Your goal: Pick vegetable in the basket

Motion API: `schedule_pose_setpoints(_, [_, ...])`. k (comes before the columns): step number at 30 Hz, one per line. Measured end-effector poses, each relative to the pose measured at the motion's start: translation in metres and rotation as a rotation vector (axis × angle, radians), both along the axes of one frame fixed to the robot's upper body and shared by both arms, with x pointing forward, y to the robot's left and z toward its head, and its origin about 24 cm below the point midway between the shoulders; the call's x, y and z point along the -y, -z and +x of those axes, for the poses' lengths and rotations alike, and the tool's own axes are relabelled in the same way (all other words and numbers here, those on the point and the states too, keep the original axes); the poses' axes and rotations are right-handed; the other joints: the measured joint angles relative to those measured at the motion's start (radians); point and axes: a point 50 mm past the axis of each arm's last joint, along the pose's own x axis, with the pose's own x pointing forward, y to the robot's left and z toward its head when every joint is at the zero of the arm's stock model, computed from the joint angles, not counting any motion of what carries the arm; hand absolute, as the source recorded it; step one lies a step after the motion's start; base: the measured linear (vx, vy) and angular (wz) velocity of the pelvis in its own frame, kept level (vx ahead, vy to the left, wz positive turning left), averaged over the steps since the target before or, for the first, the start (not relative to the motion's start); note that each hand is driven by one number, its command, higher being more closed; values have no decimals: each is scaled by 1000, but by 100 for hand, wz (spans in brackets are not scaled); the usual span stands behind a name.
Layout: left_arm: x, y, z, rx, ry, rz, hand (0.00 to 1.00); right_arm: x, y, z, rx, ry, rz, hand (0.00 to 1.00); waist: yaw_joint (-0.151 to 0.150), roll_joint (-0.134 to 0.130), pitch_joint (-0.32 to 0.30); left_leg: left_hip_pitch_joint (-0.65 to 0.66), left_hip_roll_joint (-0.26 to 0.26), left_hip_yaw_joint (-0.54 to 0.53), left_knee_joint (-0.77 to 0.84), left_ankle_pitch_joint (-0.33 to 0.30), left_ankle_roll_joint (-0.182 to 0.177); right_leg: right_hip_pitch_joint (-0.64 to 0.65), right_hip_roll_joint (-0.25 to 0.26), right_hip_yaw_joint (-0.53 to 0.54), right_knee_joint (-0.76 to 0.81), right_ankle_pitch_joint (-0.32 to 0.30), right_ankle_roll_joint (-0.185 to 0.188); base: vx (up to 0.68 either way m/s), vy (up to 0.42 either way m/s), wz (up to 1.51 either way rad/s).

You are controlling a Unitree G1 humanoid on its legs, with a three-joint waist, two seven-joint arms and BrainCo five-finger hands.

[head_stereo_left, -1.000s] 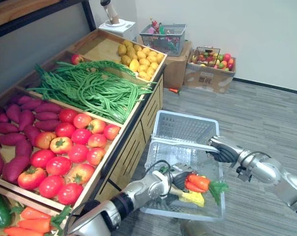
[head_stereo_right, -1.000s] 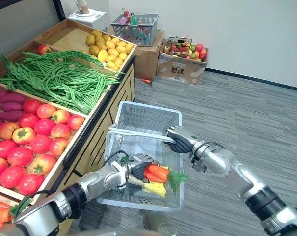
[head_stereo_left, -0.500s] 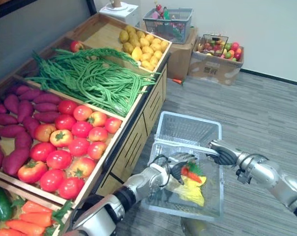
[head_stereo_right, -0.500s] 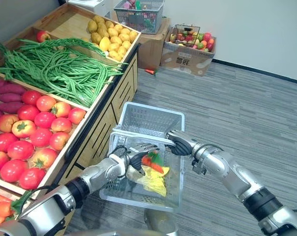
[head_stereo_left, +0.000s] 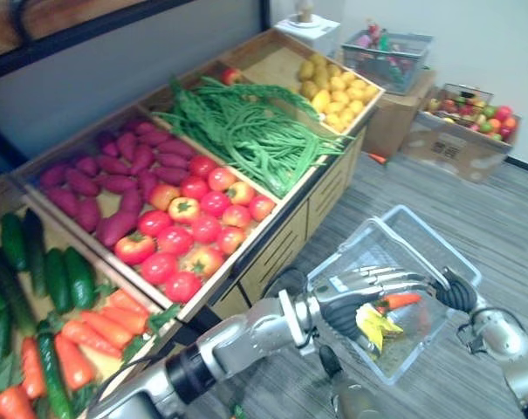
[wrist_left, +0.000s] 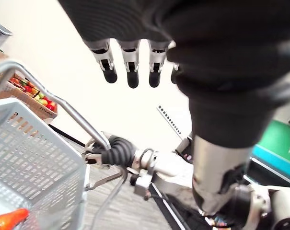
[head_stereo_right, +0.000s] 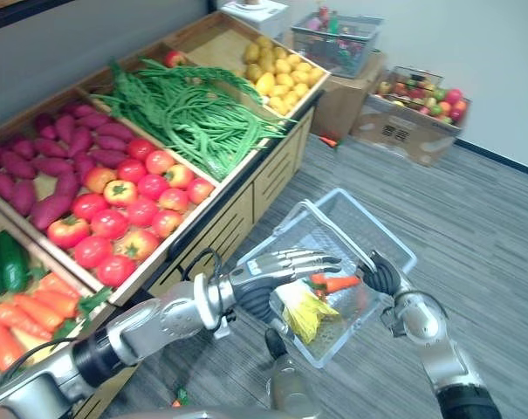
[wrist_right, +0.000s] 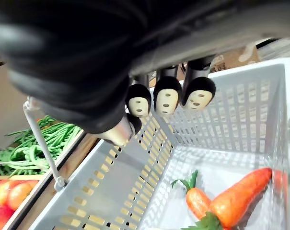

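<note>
From the head, our left hand (head_stereo_left: pixel 346 297) hovers over the basket (head_stereo_left: pixel 435 243), fingers straight and empty, hiding its near rim. A carrot (head_stereo_left: pixel 399 301) lies inside, and tomatoes (head_stereo_left: pixel 198 227) fill the stand alongside. The left wrist view shows our right hand (wrist_left: pixel 118 151) clenched round the handle (wrist_left: pixel 70 112). The right wrist view adds a second carrot (wrist_right: pixel 198 201).

My two head eyes look down, near-identical, sharing the basket (head_stereo_right: pixel 360 229) and produce stand (head_stereo_right: pixel 246 205). My wrist cameras sit very close: left faces sideways, I think; right looks into the basket.
</note>
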Motion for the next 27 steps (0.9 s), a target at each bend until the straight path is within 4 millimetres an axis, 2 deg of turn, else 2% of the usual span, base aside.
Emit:
schedule_pose_setpoints(2, [-8,-6,-4,-23,-16,-49,0,14,14,-11,-33,120,42,100,13,1,-1,-35,-11,-58,-10,16,18,2,-27,-53,0,-2,-1,-56,-31,88])
schedule_pose_setpoints(4, [-22,-19,-8,-18,-71,-134,0,37,39,-36,-87,346,110,100,36,-1,-5,-90,-40,-163,-41,49,38,15,-73,-145,-5,-10,-7,-65,-36,120])
schedule_pose_setpoints(5, [-24,-21,-8,-24,-78,-147,0,38,42,-40,-95,369,119,100,36,-1,-6,-94,-44,-176,-45,54,41,20,-78,-158,-8,-13,-6,-39,-20,121])
schedule_pose_setpoints(6, [-35,-22,-10,-50,-128,-192,0,41,57,-53,-130,462,156,100,37,-1,-10,-105,-56,-227,-66,73,46,44,-95,-204,-17,-17,-10,-12,-15,104])
schedule_pose_setpoints(8, [-54,-19,-12,-101,-235,-249,0,39,81,-74,-197,579,232,100,45,-9,-39,-127,-83,-297,-106,106,58,61,-119,-259,-34,-22,-13,-5,-19,105])
schedule_pose_setpoints(10, [-84,-14,-8,-118,-431,-301,0,35,106,-101,-268,724,314,100,52,-18,-64,-157,-129,-387,-169,156,76,82,-151,-341,-58,-25,-15,22,-38,112])
schedule_pose_setpoints(11, [-92,-14,-7,-115,-485,-325,0,35,111,-108,-290,757,322,100,54,-20,-66,-163,-141,-412,-183,168,78,91,-160,-363,-64,-26,-16,12,-22,113])
schedule_pose_setpoints(13, [-120,-15,-6,-100,-699,-445,0,31,129,-131,-369,874,362,100,76,-24,-73,-172,-177,-486,-229,206,86,116,-186,-435,-74,-31,-17,13,13,95])
schedule_pose_setpoints(17, [-157,-10,-13,-76,-981,-588,0,22,144,-151,-406,1021,446,100,95,-34,-81,-187,-201,-565,-269,243,91,140,-203,-513,-75,-41,-17,-15,-8,66])
schedule_pose_setpoints(19, [-178,-5,-18,-58,-1146,-665,0,14,149,-156,-429,1044,461,100,100,-43,-87,-189,-211,-596,-301,269,91,144,-207,-543,-75,-43,-19,-7,-25,46])
schedule_pose_setpoints(20, [-197,6,-22,-57,-1306,-720,0,9,153,-159,-437,1064,473,100,109,-45,-88,-189,-216,-618,-323,288,92,150,-209,-565,-75,-47,-21,-31,-27,47])
schedule_pose_setpoints(22, [-214,21,-27,-83,-1458,-749,0,4,156,-164,-451,1088,489,100,111,-51,-91,-189,-221,-649,-348,308,93,160,-210,-597,-75,-52,-20,-28,-24,52])
schedule_pose_setpoints(23, [-226,34,-32,-115,-1580,-760,0,-3,161,-170,-467,1113,509,100,112,-56,-104,-190,-224,-678,-378,331,90,163,-210,-625,-75,-58,-26,-15,-28,54])
schedule_pose_setpoints(25, [-234,44,-38,-138,-1666,-755,0,-11,164,-171,-467,1135,535,100,115,-66,-107,-186,-225,-703,-402,355,89,174,-208,-653,-76,-59,-24,-4,-30,47])
schedule_pose_setpoints(27, [-244,65,-46,-197,-1772,-696,0,-21,167,-171,-476,1142,563,100,120,-81,-118,-185,-224,-729,-429,378,90,181,-205,-682,-77,-59,-25,-15,-26,36])
